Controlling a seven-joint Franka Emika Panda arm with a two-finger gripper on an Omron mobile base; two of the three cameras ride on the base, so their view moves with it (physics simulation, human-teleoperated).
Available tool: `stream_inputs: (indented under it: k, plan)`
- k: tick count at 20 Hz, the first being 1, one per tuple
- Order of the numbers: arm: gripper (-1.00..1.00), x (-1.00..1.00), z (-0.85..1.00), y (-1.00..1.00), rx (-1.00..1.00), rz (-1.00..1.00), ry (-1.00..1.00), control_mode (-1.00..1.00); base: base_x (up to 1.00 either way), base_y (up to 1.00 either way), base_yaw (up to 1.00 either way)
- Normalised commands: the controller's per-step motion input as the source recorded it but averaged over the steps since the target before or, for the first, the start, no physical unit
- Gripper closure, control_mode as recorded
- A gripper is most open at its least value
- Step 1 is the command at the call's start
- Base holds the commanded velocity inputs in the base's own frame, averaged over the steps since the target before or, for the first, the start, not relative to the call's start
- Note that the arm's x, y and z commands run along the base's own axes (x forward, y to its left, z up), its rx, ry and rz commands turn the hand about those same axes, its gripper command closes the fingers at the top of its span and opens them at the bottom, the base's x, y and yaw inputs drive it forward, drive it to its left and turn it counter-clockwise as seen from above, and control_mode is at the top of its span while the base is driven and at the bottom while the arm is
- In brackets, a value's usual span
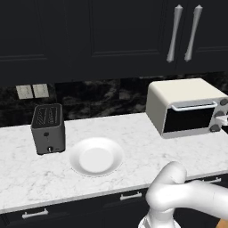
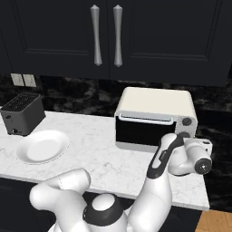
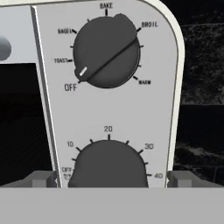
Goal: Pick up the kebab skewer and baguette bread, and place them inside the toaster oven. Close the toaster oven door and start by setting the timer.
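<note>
**Open gripper squared up on the timer knob**

The main risk is a missed grip: the 2 grey finger tips straddle the lower timer knob (image 3: 108,164) closely, and closing off-centre could slip off its rim or turn it short of a setting. Drifting upward would catch the mode knob (image 3: 106,51), whose pointer sits at OFF.

The arm bends low and right, wrist levelled at the toaster oven (image 2: 154,118) panel. The gripper (image 3: 111,179) is spread wide, holding nothing. The toaster oven door (image 2: 141,130) looks closed. The white plate (image 1: 96,156) lies bare beside the slot toaster (image 1: 48,128).
</note>
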Motion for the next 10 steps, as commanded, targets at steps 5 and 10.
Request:
stream_inputs:
  k: [5,10]
  plan:
    - [-1.00,0.00,-0.07,0.00,0.00,0.00,-0.01,-1.00,0.00,0.00,0.00]
    - [-1.00,0.10,-0.02,0.00,0.00,0.00,-0.01,-1.00,0.00,0.00,0.00]
